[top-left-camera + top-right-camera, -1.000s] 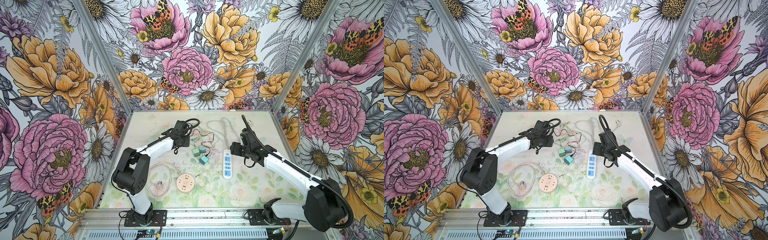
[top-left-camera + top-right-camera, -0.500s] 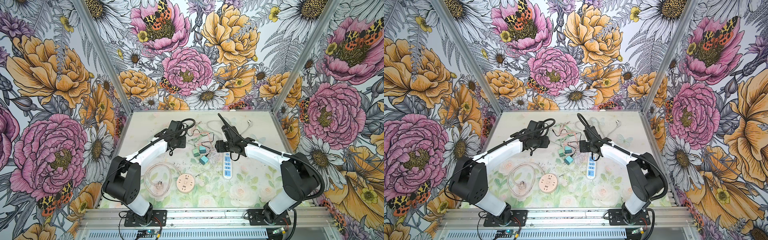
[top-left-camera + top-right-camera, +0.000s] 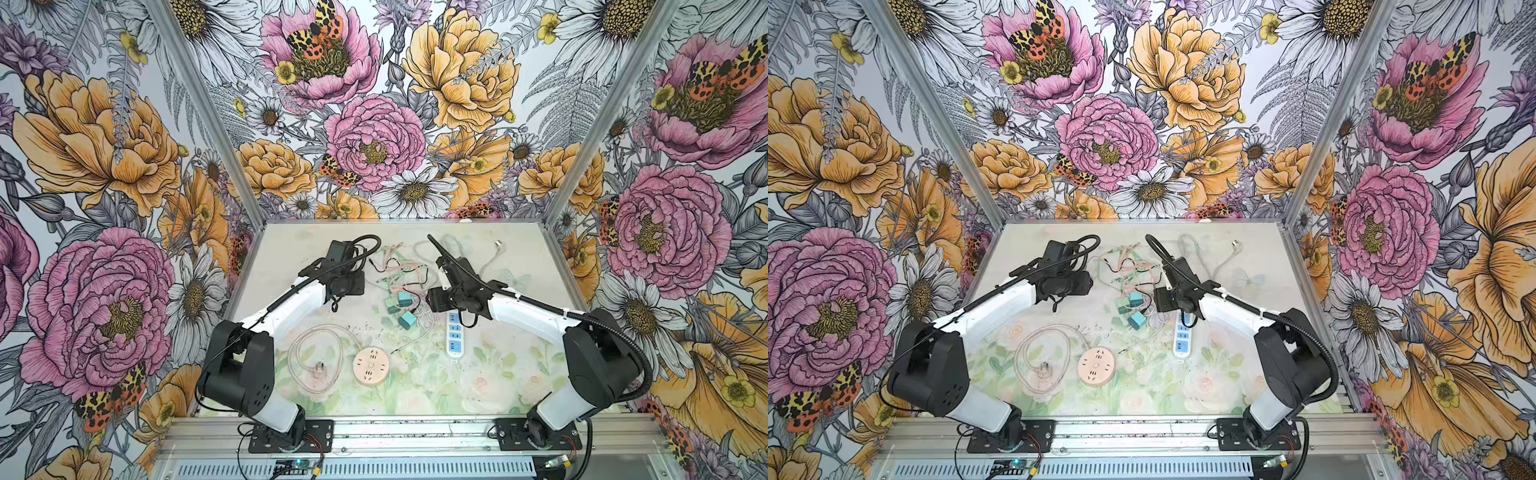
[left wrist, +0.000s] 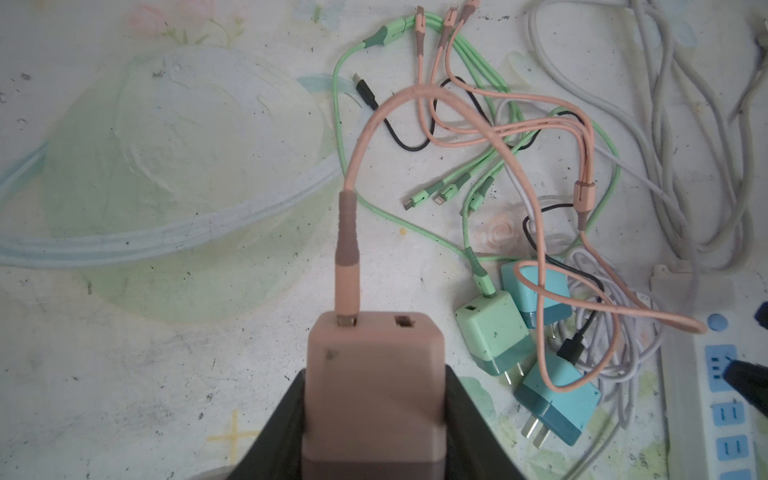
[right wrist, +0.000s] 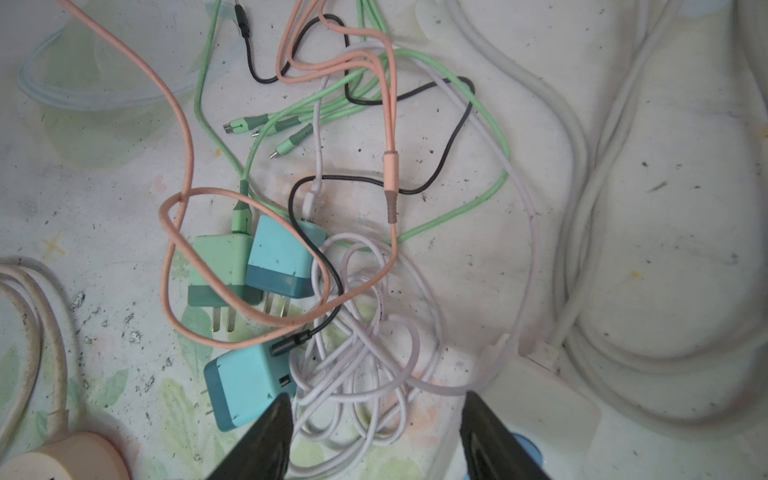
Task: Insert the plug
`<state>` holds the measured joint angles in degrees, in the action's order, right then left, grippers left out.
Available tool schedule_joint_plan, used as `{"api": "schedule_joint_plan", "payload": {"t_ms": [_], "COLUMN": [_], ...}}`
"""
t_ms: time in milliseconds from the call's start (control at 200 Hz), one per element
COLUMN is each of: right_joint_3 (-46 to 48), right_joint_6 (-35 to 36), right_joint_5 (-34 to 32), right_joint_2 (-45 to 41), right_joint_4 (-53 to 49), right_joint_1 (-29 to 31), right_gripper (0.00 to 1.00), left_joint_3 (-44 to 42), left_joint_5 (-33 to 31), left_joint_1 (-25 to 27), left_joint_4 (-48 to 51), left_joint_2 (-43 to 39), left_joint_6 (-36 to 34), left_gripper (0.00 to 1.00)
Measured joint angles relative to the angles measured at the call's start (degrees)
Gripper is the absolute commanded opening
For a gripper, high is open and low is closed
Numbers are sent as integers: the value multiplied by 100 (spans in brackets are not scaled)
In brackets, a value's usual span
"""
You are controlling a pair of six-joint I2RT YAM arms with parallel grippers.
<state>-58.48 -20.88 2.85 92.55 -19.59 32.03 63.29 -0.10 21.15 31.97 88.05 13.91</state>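
Observation:
My left gripper (image 4: 374, 419) is shut on a pink plug (image 4: 374, 386), a square charger block, with a black finger pressed against each side. A pink cable (image 4: 348, 249) is plugged into its top and loops off into the tangle. In both top views this gripper (image 3: 345, 286) (image 3: 1071, 286) hovers at the table's back left. The white power strip (image 3: 455, 338) (image 3: 1183, 338) with blue sockets lies right of centre. My right gripper (image 3: 436, 299) (image 5: 374, 436) stands open over a coil of lavender cable (image 5: 365, 374), beside the strip's far end (image 5: 540, 407).
Two teal chargers (image 5: 245, 386) (image 5: 282, 257) and a green charger (image 5: 220, 266) lie in tangled green, black and pink cables left of the strip. A round pink socket hub (image 3: 371, 366) with its looped cord sits front-centre. Thick white cable (image 5: 582, 166) coils at the back right.
My right arm has swung left from beside the strip to over the chargers and the lavender coil, its jaws narrowing a little. The left gripper keeps its hold and has risen a little and drawn back to the left.

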Motion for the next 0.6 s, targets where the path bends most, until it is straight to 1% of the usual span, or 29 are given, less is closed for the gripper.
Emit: {"api": "schedule_joint_plan", "payload": {"t_ms": [225,485,520,596], "right_joint_3": [-433,-778,-796,-852], "right_joint_6": [87,153,168,225], "right_joint_5": [68,-24,-76,-205], "right_joint_2": [660,1036,1071,1174], "right_joint_4": [142,372,437,584], "right_joint_1": [149,341,341,341], "right_gripper": [65,64,62,48], "left_joint_3": [-26,-31,-31,-31], "left_joint_5": [127,249,275,337], "left_joint_1": [-2,-7,-7,-7], "left_joint_4": [2,0,0,-2], "left_joint_2": [-66,-186,-186,-186], "left_joint_6": [0,0,0,-2], "left_gripper": [36,36,36,36]}}
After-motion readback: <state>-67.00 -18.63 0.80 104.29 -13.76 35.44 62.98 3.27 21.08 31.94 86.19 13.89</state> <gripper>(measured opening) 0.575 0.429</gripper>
